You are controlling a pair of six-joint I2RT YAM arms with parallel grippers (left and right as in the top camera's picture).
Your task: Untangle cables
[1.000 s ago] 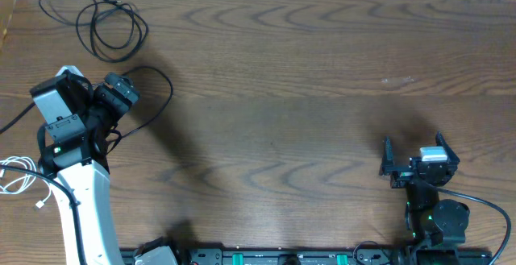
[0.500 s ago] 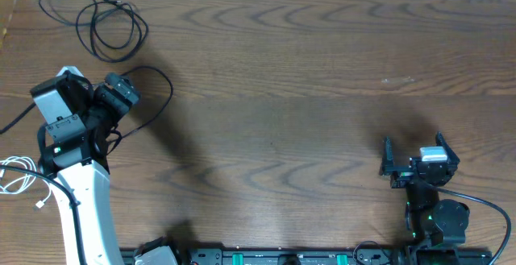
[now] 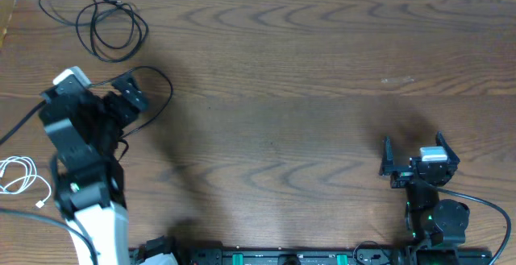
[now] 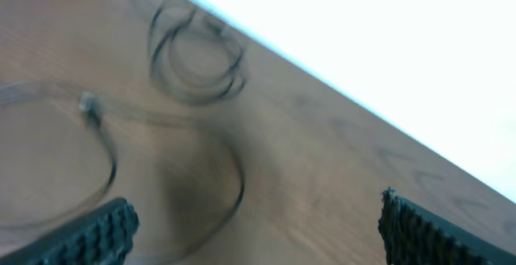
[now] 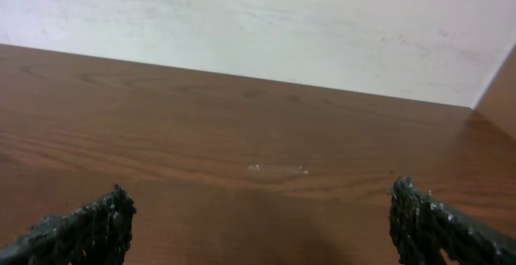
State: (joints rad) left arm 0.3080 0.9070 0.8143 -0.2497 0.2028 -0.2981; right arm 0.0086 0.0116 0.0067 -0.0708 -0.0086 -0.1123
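Tabletop (image 3: 282,96): wood; we mark black coil (image 3: 113,27) far-left.
Left hand (image 3: 129,96): nearer, coil just ahead; wide open, empty.
Right hand (image 3: 413,156): open, empty, well apart.

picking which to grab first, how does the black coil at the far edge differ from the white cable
The black coil is dark, in wide loops by the far edge; the white cable is pale, in smaller loops at the left edge beside the left arm. Both lie loose on the table, unheld.
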